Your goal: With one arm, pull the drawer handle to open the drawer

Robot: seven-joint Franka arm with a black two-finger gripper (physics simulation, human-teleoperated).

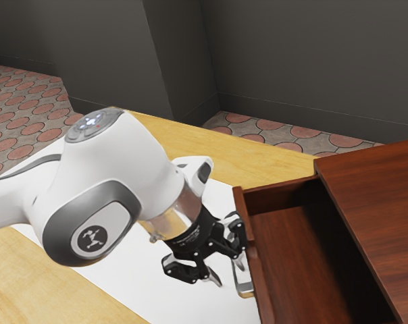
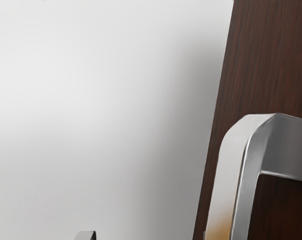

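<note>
One dark reddish-brown wooden drawer [image 1: 279, 192] is seen standing well out of the one matching wooden cabinet [image 1: 383, 202], so its hollow inside is exposed beyond the pincer. The task is therefore judged largely done.

One bent silver metal handle [image 1: 242, 284] is fixed to the drawer front, just beside the black two-finger pincer [image 1: 221, 262] and slightly below it. The pincer is held level with the front panel, presumably because the pull has to run straight along the drawer's travel. The pincer is not clamped on the handle.

In the wrist view, the handle [image 2: 247, 165] is seen close under the hand, against the drawer front [image 2: 263, 60].

One white flat sheet [image 1: 140, 283] is spread beneath the pincer on the one light wooden table [image 1: 258, 162]. One white arm [image 1: 103, 189] is counted.
</note>
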